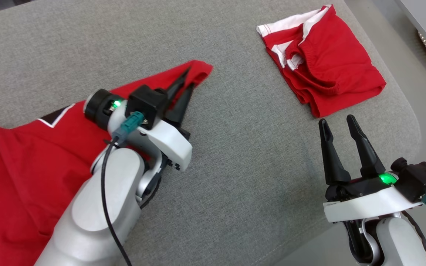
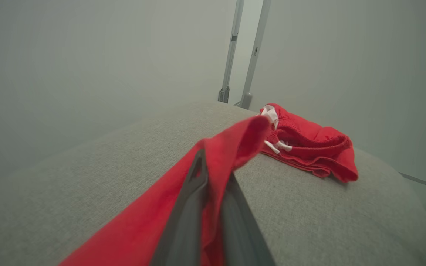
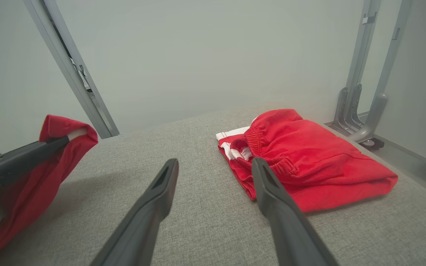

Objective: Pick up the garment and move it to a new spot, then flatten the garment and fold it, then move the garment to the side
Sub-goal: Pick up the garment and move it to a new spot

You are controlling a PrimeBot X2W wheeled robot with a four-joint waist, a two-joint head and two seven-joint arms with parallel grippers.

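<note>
Pinching a corner of the large red jersey-cloth garment point(image 1: 17, 170) between its clenched fingers, the left gripper point(image 1: 188, 77) holds that corner raised and drawn out toward one o'clock over the grey fabric-covered counter point(image 1: 242, 155). The bulk of the cloth, with a black-and-white trim near its upper edge, lies rumpled at the counter's eight o'clock side, partly under the pale forearm. The right gripper point(image 1: 340, 123) hovers at four o'clock with its fingers spread wide and nothing between them, just short of a folded pair of red shorts with white stripes point(image 1: 327, 70). The shorts rest at one o'clock, well apart from the held corner. This looks like the first step, the pick-up and shift to a new spot, or the start of spreading; the garment is neither flat nor folded yet. The next move likely calls for carrying the corner toward the bare middle of the counter without dragging cloth onto the shorts, then bringing the free right gripper to a second corner so the two can pull the fabric taut.
</note>
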